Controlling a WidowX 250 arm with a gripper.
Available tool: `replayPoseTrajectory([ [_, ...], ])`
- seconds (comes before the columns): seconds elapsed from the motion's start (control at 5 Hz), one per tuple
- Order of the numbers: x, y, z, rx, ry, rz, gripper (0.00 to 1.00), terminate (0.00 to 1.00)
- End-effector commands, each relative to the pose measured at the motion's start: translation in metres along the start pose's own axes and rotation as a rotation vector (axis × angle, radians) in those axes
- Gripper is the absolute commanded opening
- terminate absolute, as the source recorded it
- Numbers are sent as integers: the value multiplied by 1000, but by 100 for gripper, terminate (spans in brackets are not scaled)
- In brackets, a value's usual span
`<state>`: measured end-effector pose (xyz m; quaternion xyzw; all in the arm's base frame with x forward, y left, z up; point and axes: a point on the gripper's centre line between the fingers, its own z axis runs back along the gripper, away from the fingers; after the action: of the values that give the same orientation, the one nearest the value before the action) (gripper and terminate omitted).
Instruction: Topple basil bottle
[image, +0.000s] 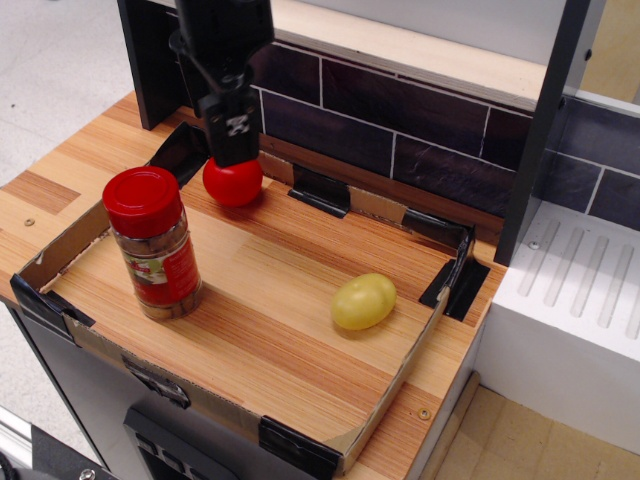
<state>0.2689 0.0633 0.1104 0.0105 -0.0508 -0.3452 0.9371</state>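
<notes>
A shallow cardboard tray with black taped corners sits on the striped wooden desk, backed by a dark tiled wall; a white ridged unit stands to the right; inside the tray a round red tomato lies near the back left corner, and a smooth yellow potato-like object rests toward the front right, well apart from everything else. The clear cylindrical basil bottle with its wide red screw lid and red label stands upright at the tray's left side, in front of the tomato; the black end effector hangs behind and to the right of the bottle, directly over the tomato and covering its top edge, apart from the bottle. Its fingers overlap into one dark block, so whether they are spread or pressed together cannot be told; the arm's upper part is cut off by the frame's top.
</notes>
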Motion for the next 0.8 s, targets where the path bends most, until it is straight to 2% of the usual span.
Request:
replayPoseTrajectory([
  [0.0,-11,-9,11,24,-31,-21,100,0],
  [0.6,-32,-15,2,139,41,-10,100,0],
])
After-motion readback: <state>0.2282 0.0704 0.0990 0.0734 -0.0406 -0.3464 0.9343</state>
